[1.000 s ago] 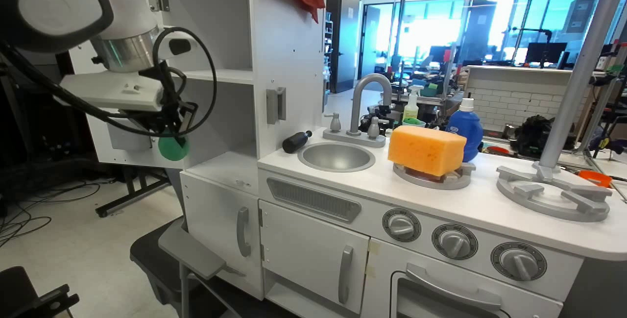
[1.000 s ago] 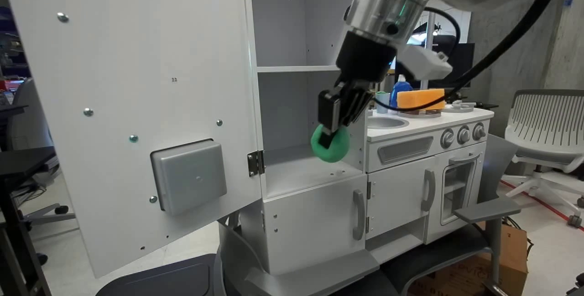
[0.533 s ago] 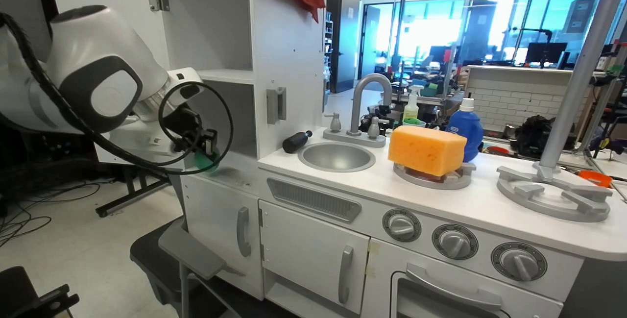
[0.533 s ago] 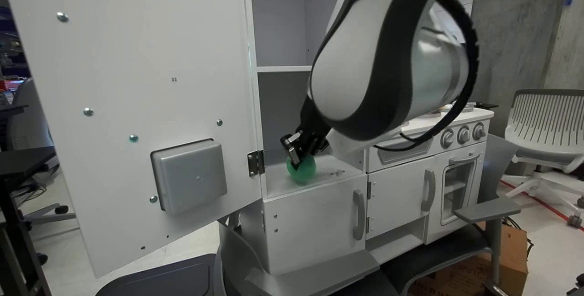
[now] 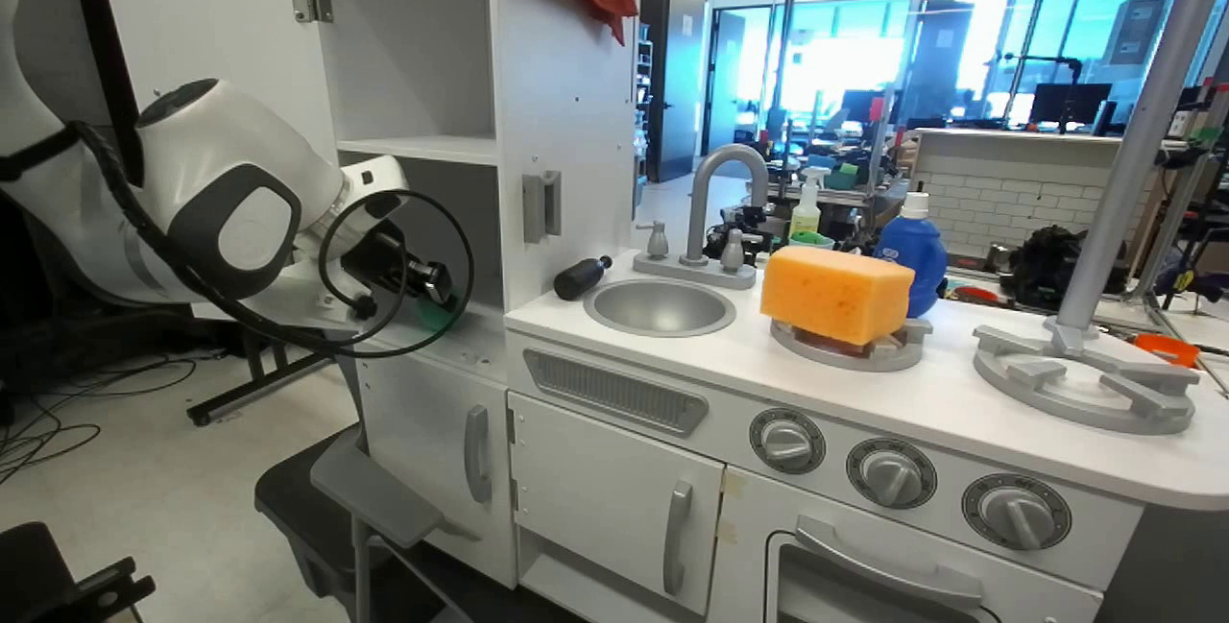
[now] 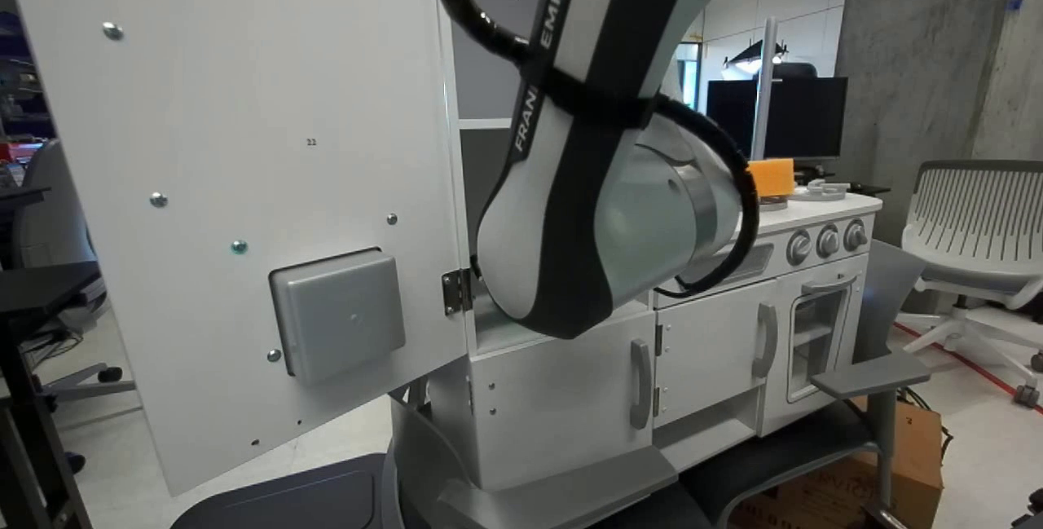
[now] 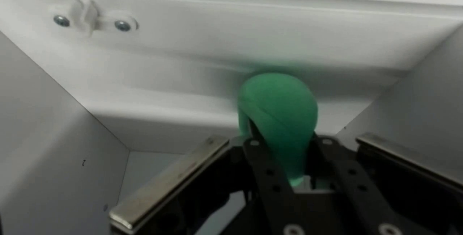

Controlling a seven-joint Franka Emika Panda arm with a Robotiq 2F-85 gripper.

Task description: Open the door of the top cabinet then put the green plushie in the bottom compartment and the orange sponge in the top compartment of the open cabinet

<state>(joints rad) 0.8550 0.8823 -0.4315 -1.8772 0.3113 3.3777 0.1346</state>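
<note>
Green plushie [image 7: 278,108]: sits squeezed in the gripper [image 7: 285,137], inside the bottom compartment [image 7: 162,57], beyond the cabinet-side edge of the countertop [image 5: 739,345]; touching the compartment's floor or just above, cannot tell which.
Gripper: grasps the plushie from both sides, presumably hard enough to carry a soft ball past the front rim without a drop.
Franka Emika arm [image 6: 583,187]: leans across the front of the top cabinet [image 5: 566,114], likely to bring the gripper in under the white shelf [image 5: 422,150]; reads "EMIKA" and "FRAN" in white capitals, cut short by a black cable strap [image 6: 595,101].
White panel door [image 6: 244,113]: stands wide open, well apart from the countertop's corners, presumably to give the arm a way in; bears a tiny dark mark [image 6: 311,142], too small to read surely.
Top compartment [image 5: 413,37]: lies above the shelf, judged to be waiting for the orange sponge [image 5: 835,295].
Orange sponge: rests on a grey burner [image 5: 821,354] between the countertop's front and back edges, well apart from the gripper, probably parked for the second placing.
Blue jug [image 5: 912,263]: stands just behind the sponge, toward the back edge; shows a pale marking, not legible.
Round knobs [image 5: 891,475]: line up below the front edge; ringed with tiny marks, unreadable.
</note>
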